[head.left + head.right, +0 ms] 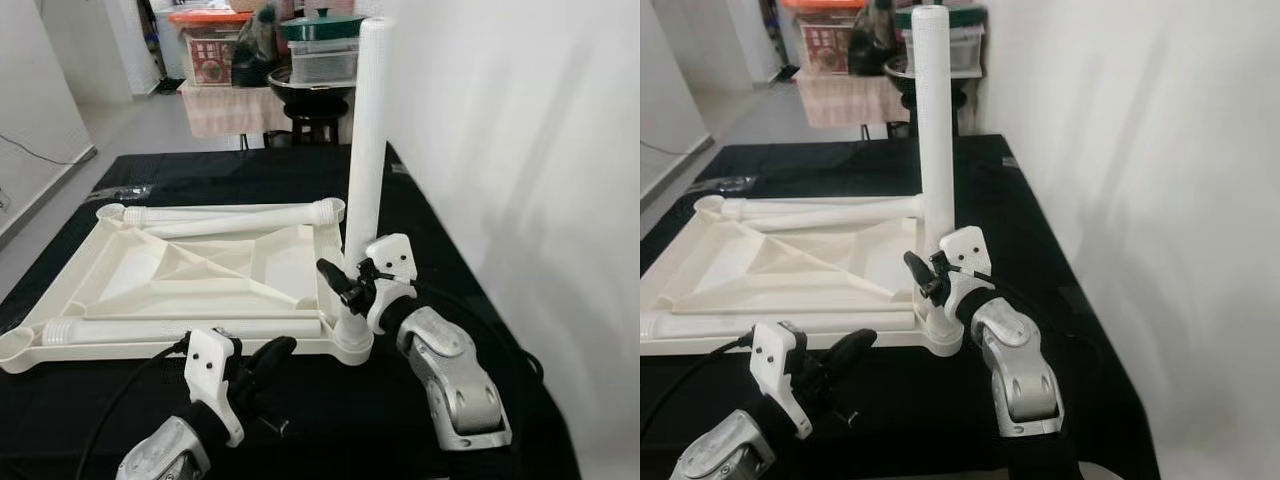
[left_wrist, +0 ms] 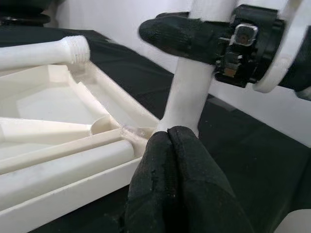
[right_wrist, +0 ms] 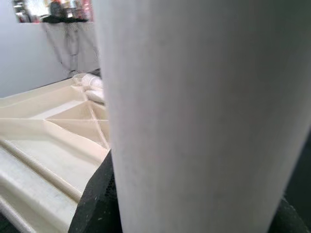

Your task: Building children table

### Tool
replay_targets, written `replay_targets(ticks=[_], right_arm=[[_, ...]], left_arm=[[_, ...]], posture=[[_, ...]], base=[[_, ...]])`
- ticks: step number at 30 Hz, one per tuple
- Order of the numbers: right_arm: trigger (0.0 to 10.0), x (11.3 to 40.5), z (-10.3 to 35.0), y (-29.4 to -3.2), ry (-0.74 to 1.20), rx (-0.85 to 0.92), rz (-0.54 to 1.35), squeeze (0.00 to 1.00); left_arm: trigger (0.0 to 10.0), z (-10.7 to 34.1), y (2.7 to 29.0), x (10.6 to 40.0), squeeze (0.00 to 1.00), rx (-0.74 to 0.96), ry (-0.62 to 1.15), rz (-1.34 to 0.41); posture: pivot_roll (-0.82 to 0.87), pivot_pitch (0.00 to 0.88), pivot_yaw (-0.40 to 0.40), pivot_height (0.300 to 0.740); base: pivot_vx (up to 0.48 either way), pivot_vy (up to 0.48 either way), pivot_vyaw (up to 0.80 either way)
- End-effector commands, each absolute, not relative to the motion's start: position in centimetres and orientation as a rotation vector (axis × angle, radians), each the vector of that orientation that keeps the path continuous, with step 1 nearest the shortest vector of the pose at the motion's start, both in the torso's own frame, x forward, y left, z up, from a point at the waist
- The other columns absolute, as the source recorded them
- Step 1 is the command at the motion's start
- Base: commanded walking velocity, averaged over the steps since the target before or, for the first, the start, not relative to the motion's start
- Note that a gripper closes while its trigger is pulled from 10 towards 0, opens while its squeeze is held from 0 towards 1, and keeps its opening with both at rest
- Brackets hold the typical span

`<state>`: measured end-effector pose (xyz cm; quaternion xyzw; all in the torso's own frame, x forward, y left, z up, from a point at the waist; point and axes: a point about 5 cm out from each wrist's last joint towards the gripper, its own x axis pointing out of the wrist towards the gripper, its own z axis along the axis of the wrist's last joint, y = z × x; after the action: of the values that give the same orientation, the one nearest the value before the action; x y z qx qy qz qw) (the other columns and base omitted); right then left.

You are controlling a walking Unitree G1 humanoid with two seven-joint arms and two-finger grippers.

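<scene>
One tabletop: a white plastic table top (image 1: 200, 270) lies upside down on a black cloth (image 1: 440, 240), its ribbed underside facing up.
Upright leg: a white table leg (image 1: 366, 130) stands vertical in the corner socket (image 1: 352, 335) at the near right corner of the table top, rising well above it.
Loose legs: two white legs lie along the far edge of the upturned top, one with its threaded end towards the right, the other towards the left; another (image 1: 170, 328) lies along the near edge, threaded end towards the left.
Right gripper: the right gripper (image 1: 350, 285) is clenched around the lower part of the upright leg, just above the socket; in the right wrist view the leg (image 3: 204, 111) sits between the black fingers (image 3: 95, 199), touching them.
Left gripper: the left gripper (image 1: 272, 352) sits low at the near edge of the table top, just left of the corner socket; its fingers (image 2: 180, 184) are pressed together with nothing between them, the tips just beside the base of the upright leg (image 2: 187, 102).
Wall: a plain white wall (image 1: 520, 150) runs along the right side of the cloth.
Background: a small table with stacked containers and a green lid (image 1: 322, 22) stands beyond the far end of the cloth.
</scene>
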<state>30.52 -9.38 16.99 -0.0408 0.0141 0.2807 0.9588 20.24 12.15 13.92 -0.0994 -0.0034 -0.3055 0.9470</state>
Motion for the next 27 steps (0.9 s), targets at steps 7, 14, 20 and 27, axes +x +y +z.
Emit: replay_targets(ticks=[7,14,20,27], right_arm=[[10.0,31.0,15.6,-8.6,0.133,-0.009,0.783,1.0],[10.0,30.7,17.8,-9.1,0.032,-0.08,1.121,0.0],[10.0,32.8,18.1,-10.5,0.066,-0.13,1.23,0.0],[10.0,34.5,18.0,-10.4,0.124,-0.131,1.311,0.0]], left_arm=[[10.0,13.6,12.3,20.5,0.0,-0.19,-0.003,-0.6],[10.0,13.5,12.2,20.5,0.0,-0.191,0.001,-0.607],[10.0,13.4,12.0,20.4,0.0,-0.194,0.004,-0.611],[10.0,13.4,11.8,20.0,0.0,-0.193,0.006,-0.605]], posture=[[-0.06,0.002,-0.009,0.74],[-0.05,0.0,-0.009,0.74],[-0.03,0.0,-0.025,0.74],[-0.01,0.0,-0.035,0.74]], base=[[0.0,0.0,0.0],[0.0,0.0,0.0],[0.0,0.0,0.0],[0.0,0.0,0.0]])
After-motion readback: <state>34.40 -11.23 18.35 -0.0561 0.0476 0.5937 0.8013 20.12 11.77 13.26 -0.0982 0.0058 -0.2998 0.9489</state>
